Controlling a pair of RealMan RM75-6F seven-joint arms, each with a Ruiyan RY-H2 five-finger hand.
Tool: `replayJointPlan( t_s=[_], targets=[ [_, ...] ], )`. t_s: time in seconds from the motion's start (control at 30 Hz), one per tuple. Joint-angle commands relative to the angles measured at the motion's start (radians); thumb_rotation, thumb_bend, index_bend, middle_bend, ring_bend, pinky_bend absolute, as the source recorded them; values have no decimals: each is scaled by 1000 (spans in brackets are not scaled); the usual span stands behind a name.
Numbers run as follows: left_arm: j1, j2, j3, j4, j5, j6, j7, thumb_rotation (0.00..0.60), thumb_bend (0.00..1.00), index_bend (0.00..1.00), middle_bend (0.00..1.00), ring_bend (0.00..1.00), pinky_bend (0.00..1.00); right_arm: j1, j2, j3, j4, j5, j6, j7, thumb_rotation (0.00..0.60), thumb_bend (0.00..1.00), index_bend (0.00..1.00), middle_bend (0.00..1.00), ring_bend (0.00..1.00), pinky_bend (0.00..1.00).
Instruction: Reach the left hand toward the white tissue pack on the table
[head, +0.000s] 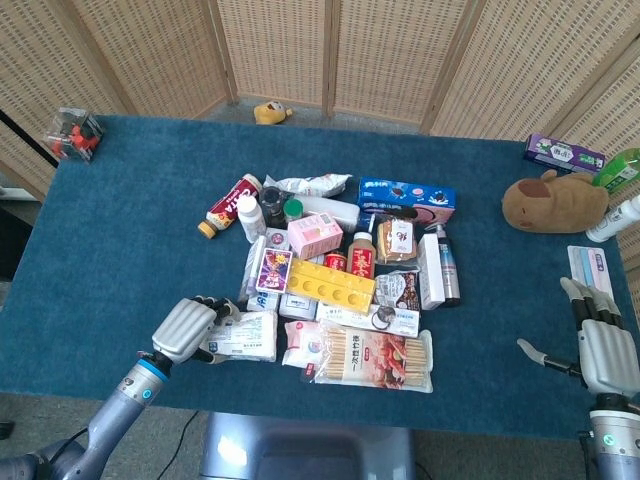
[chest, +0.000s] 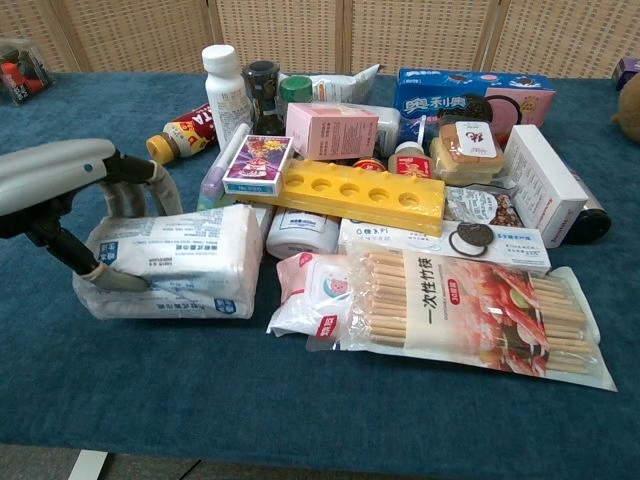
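The white tissue pack (head: 250, 336) (chest: 185, 266), printed with blue labels, lies at the front left of the pile of goods. My left hand (head: 184, 330) (chest: 62, 186) grips it from its left end. The fingers (chest: 163, 192) curl over the pack's far side and the thumb (chest: 112, 280) presses its near face. The pack looks squeezed but still lies flat. At the table's right front edge, far from the pile, my right hand (head: 600, 345) rests open with its fingers apart and nothing in it.
A pink pouch (chest: 318, 292) and a chopsticks pack (chest: 470, 312) lie right of the tissue pack. A yellow tray (chest: 350, 192), boxes and bottles crowd behind it. A brown plush (head: 553, 203) sits at the far right. Bare blue cloth (head: 110, 240) lies to the left.
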Motion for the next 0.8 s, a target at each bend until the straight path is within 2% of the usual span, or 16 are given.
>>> replayJointPlan(
  t_s=[0.03,0.23,0.47,0.67,0.8],
  targets=[
    [16,60,-12,-36,36,51,-103,600,193,858,890,982,750,1,0,0,0,-2,-1,1,337,62,0,0,0,0],
    [53,159,-40,-87,103,172,-253,600,192,841,887,981,750,4,-4,0,1,-7,-7,1,332,62,0,0,0,0],
    [94,215,-109,-113,159,354,-367,600,191,837,887,969,746,15,-31,-1,15,-9,-25,4,334,62,0,0,0,0],
    [106,192,-191,-97,169,491,-412,600,190,840,893,967,746,17,-48,-4,19,-10,-26,-2,335,62,0,0,0,0],
    [103,166,-217,-81,178,535,-418,600,190,842,897,966,745,16,-47,-3,19,-9,-23,-4,336,62,0,0,0,0]
  ],
)
